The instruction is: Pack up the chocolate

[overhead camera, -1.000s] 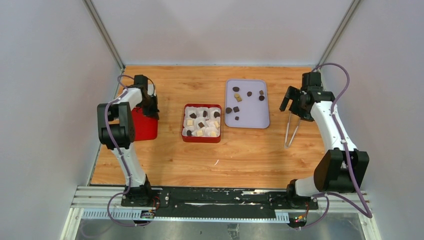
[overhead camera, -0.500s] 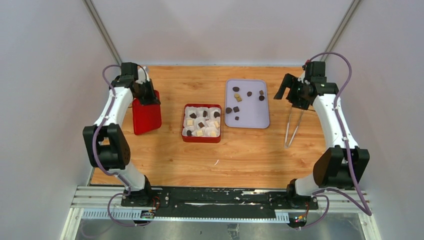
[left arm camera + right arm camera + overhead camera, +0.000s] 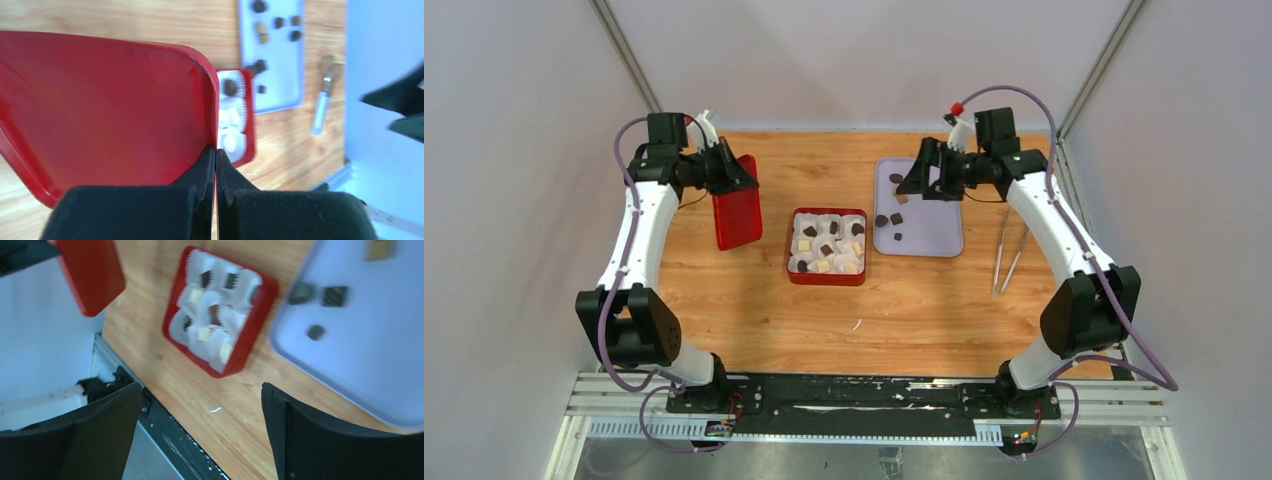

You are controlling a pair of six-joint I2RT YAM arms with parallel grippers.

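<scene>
From above, the left gripper (image 3: 729, 172) is pinched tight on the top edge of a red lid (image 3: 737, 210), which hangs tilted beneath the jaws, off the table (image 3: 774, 300). The red box (image 3: 826, 281) lies well to the side of these jaws, toward the other arm; its white paper cups (image 3: 802, 263) carry chocolate (image 3: 826, 249) in dark and tan pieces. The right gripper (image 3: 924, 183) hovers over the far end of a lavender tray (image 3: 929, 235), where more loose pieces lie under and just beyond its jaws. Metal tongs (image 3: 1004, 255) lie on the wood well behind that gripper, beside the tray. In the left wrist view, the left gripper (image 3: 216, 152) has its jaws closed with only the thin rim of the red lid (image 3: 100, 100) between them. Past the tips sits the red box (image 3: 249, 140), a piece of chocolate (image 3: 230, 87) in one cup, with the tray (image 3: 280, 85) and the tongs (image 3: 321, 105) farther out. In the right wrist view, the right gripper (image 3: 200, 390) has its fingers (image 3: 100, 430) spread wide and holding nothing. The red box (image 3: 252, 335) lies ahead between the jaws. The tray (image 3: 360, 355) lies ahead of one finger, with blurred chocolate (image 3: 334, 296) on it. The red lid (image 3: 92, 275) lies ahead of the other finger.
</scene>
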